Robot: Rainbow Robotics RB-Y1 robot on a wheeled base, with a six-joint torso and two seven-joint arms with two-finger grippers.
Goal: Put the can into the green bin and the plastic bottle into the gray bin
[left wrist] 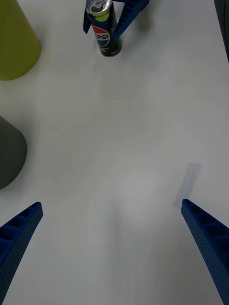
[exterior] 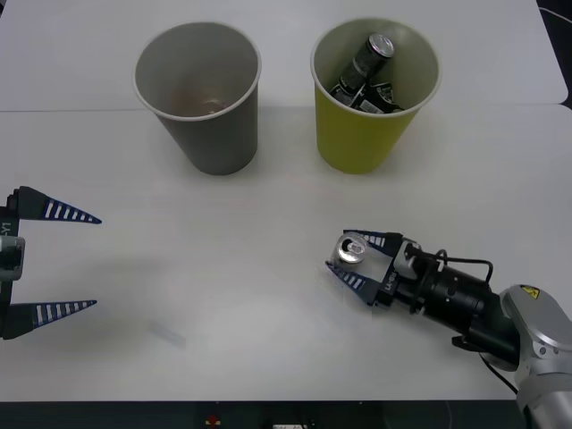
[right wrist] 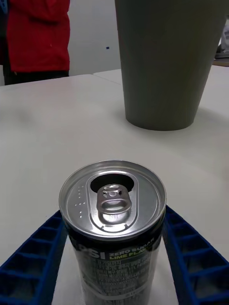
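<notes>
Right gripper [exterior: 356, 261] is down at table level with its blue ribbed fingers [right wrist: 39, 248] set either side of the Pepsi can [exterior: 350, 249], one on each flank and closing in on the dark body, so it reads as about to clench on the can, low on the body, which leaves the shiny top and pull-tab free. And the can stands upright on the white table [exterior: 268, 295], well back from the front edge, with the green bin [exterior: 374, 98] well beyond it and slightly to the right. That bin already holds a few dark cans, so this one, by my reckoning, is headed the same way: lift, carry forward, drop over the pale rim. Keeping it upright and gripped on the sides makes sense for clearing that tall wall. Over on the other side, the left gripper [exterior: 54, 263] hovers with its fingers spread wide above bare table, apparently waiting its turn. The gray bin [exterior: 198, 94] stands beside the green one, to its left; from the front its inside is pale with only a faint mark at the bottom.
</notes>
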